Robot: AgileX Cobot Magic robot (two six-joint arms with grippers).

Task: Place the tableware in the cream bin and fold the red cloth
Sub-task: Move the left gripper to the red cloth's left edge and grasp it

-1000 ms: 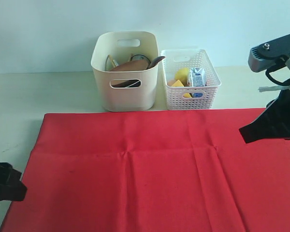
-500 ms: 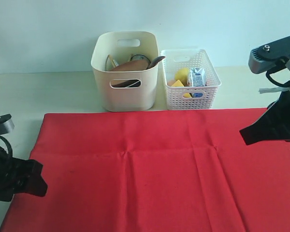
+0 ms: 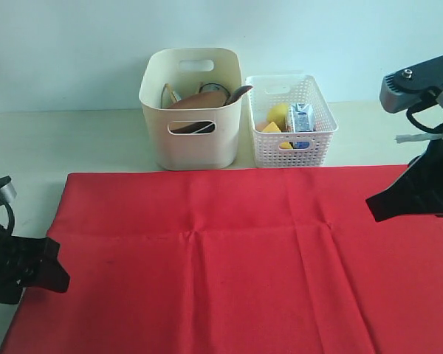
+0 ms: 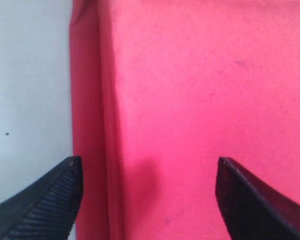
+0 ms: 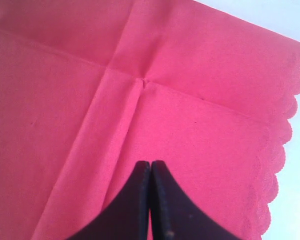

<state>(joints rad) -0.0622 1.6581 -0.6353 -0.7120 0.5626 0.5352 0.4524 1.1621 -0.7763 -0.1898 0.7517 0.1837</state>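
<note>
One part seems done: the tableware (image 3: 201, 99) sits in the cream bin (image 3: 196, 147) at 12 o'clock. The red cloth (image 3: 229, 265) lies flat. My left gripper (image 4: 148, 167), spread wide, straddles its 9 o'clock edge, probably to pinch it. The right gripper (image 5: 150, 167), at 3 o'clock, is pressed together and empty.

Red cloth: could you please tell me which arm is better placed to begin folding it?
Left, probably: the left fingers stand open at the red cloth's edge; the right fingers are shut above it.

Left tool (image 4: 148, 162) agape; right tool (image 5: 150, 166) closed
</note>
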